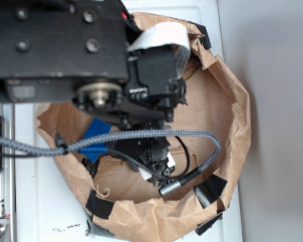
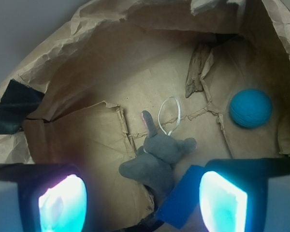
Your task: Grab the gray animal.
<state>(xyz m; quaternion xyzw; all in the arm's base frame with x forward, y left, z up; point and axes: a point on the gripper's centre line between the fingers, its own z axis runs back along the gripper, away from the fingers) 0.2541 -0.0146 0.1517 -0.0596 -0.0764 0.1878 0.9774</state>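
The gray animal point(image 2: 157, 162) is a small plush mouse lying on the brown paper floor, with a thin pale cord looped above it. In the wrist view it lies between and just ahead of my two glowing fingers. My gripper point(image 2: 142, 198) is open, with a wide gap and nothing held. In the exterior view the arm hides the animal, and my gripper point(image 1: 150, 156) hangs low inside the paper bowl.
A teal ball point(image 2: 251, 107) rests to the right. A flat blue block point(image 2: 183, 200) lies beside the animal, near my right finger, and the blue block point(image 1: 96, 137) also shows under the arm. Crumpled paper walls point(image 1: 232, 121) with black tape point(image 2: 12, 108) ring everything.
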